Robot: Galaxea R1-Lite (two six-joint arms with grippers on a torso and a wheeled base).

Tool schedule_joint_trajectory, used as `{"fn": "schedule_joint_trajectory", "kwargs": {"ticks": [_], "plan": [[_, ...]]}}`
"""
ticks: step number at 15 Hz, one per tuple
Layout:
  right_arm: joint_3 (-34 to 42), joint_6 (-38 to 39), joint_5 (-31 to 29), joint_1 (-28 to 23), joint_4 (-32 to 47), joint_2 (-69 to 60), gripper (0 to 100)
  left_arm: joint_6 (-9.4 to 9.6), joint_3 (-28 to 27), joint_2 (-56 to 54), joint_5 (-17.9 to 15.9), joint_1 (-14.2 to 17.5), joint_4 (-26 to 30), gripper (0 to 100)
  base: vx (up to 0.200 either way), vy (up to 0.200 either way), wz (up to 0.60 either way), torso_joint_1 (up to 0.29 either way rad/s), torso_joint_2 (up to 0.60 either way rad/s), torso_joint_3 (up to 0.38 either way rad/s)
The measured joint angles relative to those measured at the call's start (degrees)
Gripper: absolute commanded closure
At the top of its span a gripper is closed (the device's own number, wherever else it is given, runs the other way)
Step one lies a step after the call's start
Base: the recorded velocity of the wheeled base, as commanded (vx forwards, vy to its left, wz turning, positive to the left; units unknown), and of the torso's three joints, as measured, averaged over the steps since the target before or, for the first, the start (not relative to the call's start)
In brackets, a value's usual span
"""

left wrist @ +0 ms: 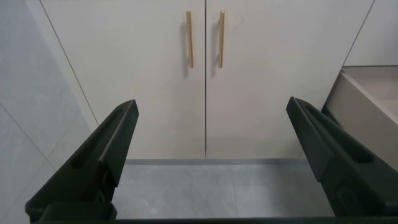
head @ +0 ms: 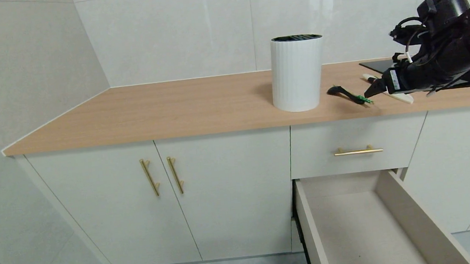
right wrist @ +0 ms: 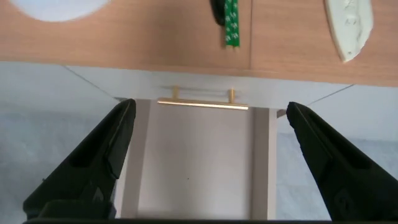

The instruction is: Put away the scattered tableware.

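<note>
A black utensil with a green patterned handle (head: 349, 95) (right wrist: 231, 22) lies on the wooden counter (head: 181, 107), just right of a white ribbed holder (head: 298, 73) (right wrist: 59, 7). A cream-white utensil (head: 397, 95) (right wrist: 349, 25) lies to its right, close to the front edge. My right gripper (head: 372, 91) (right wrist: 208, 107) hangs open and empty just above the counter's front edge, between the two utensils. My left gripper (left wrist: 211, 102) is open and empty, low in front of the cabinet doors (left wrist: 205, 74).
Below the utensils is a shut drawer with a gold handle (head: 358, 151) (right wrist: 202, 104). Under it, a deep drawer (head: 412, 214) (right wrist: 199, 168) stands pulled out with nothing inside. A black cooktop (head: 378, 66) sits at the counter's back right. Tiled walls close the back and left.
</note>
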Motion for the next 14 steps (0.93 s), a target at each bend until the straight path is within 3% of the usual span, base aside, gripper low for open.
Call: {"fn": "schedule_joint_trajectory", "kwargs": {"ticks": [14], "plan": [[1.5,-0.3,-1.1,-1.0,-18.3,9.6,0,0.0,0.0,0.0,0.0,0.0,0.0,0,0.0,0.0,0.0,0.0,0.0,0.0]]}}
